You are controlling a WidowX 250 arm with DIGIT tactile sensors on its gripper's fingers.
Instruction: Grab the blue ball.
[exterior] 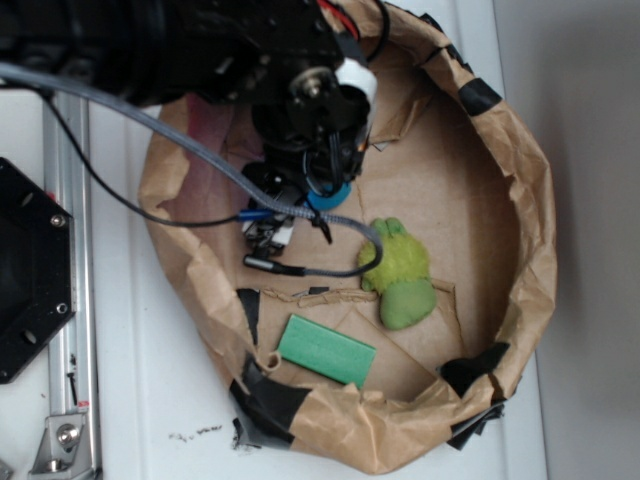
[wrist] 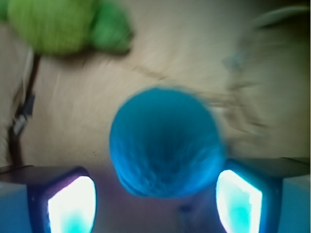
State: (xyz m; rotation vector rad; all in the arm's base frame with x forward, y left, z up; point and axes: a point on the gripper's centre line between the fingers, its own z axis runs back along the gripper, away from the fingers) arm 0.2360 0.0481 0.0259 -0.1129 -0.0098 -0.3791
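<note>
Two fingers (wrist: 73, 206) of the gripper (wrist: 155, 206) are seen spread apart in the wrist view, with the blue ball (wrist: 165, 141) sitting between them, low in frame; contact with the pads cannot be told through the blur. From the exterior view, the ball (exterior: 330, 196) is mostly hidden under the arm (exterior: 300, 100), inside the brown paper basin (exterior: 520, 150). Nearby are found a green plush toy (exterior: 400, 275) and a flat green block (exterior: 326, 348).
</note>
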